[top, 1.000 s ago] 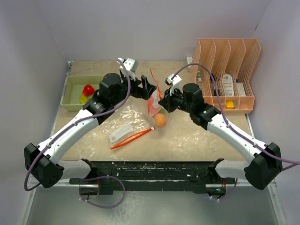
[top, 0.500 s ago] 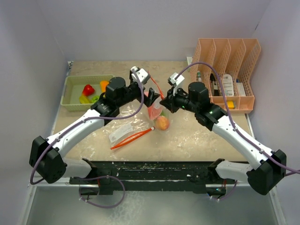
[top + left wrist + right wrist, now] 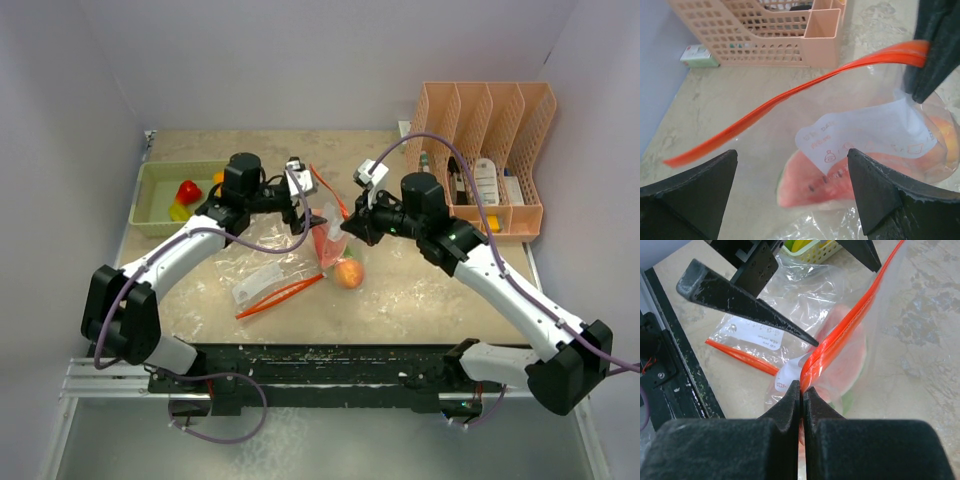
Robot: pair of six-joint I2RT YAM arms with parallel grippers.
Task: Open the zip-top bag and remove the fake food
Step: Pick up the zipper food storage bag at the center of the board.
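A clear zip-top bag (image 3: 327,238) with an orange zip strip (image 3: 790,95) hangs from my right gripper (image 3: 347,224), which is shut on the strip (image 3: 840,335). Inside it are fake food pieces: a red watermelon slice (image 3: 815,180) and a peach-coloured fruit (image 3: 348,273) at the bottom. My left gripper (image 3: 308,208) is open and empty just left of the bag, its jaws level with the watermelon slice (image 3: 845,365). In the right wrist view my right gripper (image 3: 801,387) pinches the strip, with the left fingers (image 3: 740,295) beyond it.
A green tray (image 3: 150,205) at the left holds a red pepper (image 3: 188,190) and yellow and orange pieces. A second flat zip bag (image 3: 262,279) with an orange strip lies on the table near the front. A peach file rack (image 3: 485,150) stands at the right.
My left arm has turned its wrist and brought the open gripper beside the bag. The hanging bag and its peach fruit have risen slightly. My right gripper stays shut on the strip.
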